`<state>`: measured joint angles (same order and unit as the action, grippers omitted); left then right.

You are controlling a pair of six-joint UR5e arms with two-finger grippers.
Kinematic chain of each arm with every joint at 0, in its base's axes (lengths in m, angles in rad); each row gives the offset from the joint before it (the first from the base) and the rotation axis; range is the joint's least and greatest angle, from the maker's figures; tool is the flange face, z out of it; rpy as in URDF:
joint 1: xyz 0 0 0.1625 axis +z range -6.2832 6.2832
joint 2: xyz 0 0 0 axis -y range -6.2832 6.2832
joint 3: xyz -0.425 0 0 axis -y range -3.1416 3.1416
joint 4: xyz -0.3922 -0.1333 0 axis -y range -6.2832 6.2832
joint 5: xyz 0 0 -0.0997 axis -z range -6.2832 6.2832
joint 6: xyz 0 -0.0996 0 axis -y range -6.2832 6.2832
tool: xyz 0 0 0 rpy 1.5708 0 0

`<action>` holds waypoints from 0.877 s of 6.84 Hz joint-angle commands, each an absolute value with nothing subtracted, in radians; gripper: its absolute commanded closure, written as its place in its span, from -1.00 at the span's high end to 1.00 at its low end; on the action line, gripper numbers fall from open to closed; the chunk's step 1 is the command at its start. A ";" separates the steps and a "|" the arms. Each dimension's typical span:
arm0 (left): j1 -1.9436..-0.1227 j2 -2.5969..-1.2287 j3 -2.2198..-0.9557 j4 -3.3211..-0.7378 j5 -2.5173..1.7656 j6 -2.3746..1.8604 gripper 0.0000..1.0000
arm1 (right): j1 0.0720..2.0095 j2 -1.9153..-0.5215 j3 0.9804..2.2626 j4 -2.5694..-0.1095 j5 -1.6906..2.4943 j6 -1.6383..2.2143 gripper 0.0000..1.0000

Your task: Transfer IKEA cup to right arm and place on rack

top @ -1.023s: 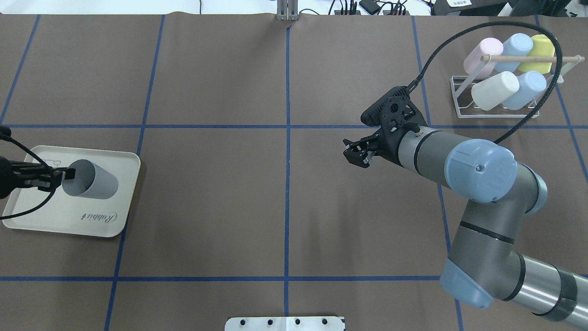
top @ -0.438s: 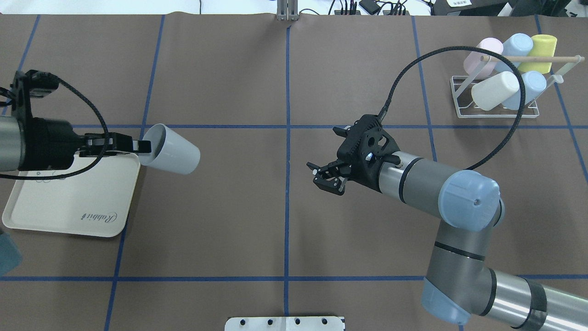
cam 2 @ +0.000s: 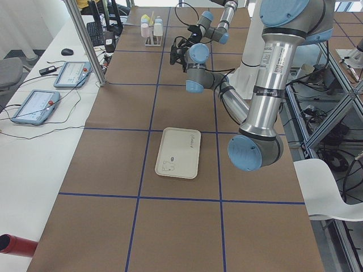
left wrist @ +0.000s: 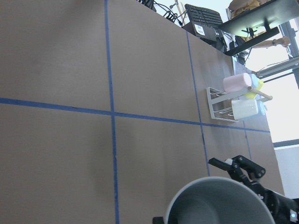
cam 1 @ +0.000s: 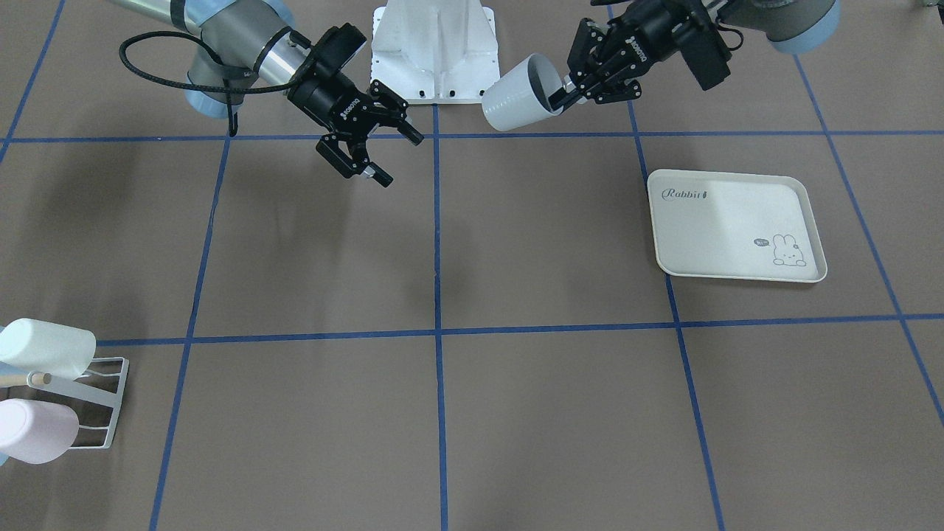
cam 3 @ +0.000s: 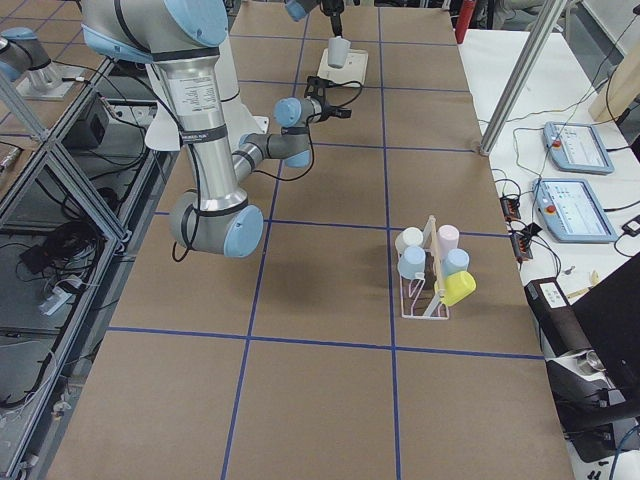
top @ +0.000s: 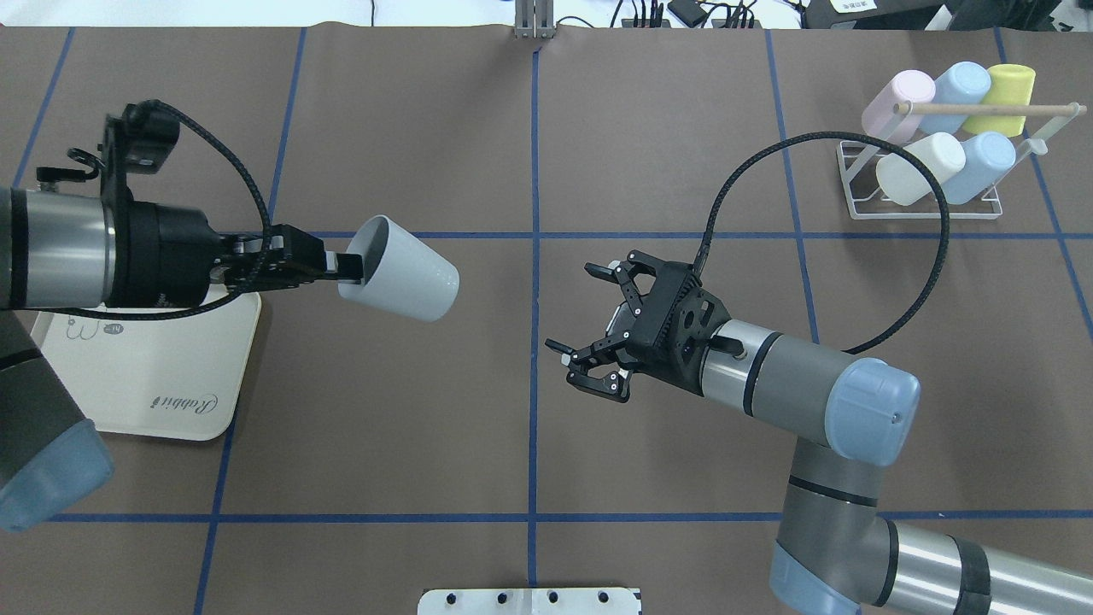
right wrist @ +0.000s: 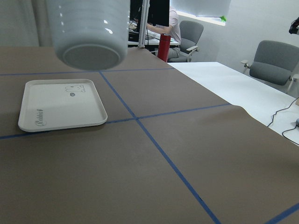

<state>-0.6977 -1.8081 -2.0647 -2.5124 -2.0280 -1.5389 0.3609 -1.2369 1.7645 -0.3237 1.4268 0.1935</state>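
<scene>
- Tray (top: 171, 401), table's (top: 683, 128) left edge: now bare. A second ago the cup hung upright above it, held by the left gripper.
- Left gripper (top: 346, 266): pinching the cup's rim, one finger inside the mouth and one outside. It has lifted clear of the tray and travelled toward the table's centre line.
- Cup (top: 401, 269): white and held in the air on its side, left of the centre line. Its mouth faces the left gripper and its base points at the right gripper.
- Right gripper (top: 579, 318): fingers spread, holding nothing. It has swung from the right half to just right of the centre line and turned to face the cup. It is near the cup but apart from it.
- Rack (top: 922, 215), far right corner: carries other cups (top: 918, 166).
- Status, as judged: pick-up is done and hand-over is imminent. The grasp by the right gripper and the racking are not yet done.
</scene>
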 commanded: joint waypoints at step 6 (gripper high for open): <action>-0.603 -1.917 -1.979 -2.511 -1.968 -1.574 -1.00 | 0.334 -1.186 1.769 -0.298 1.424 0.095 0.97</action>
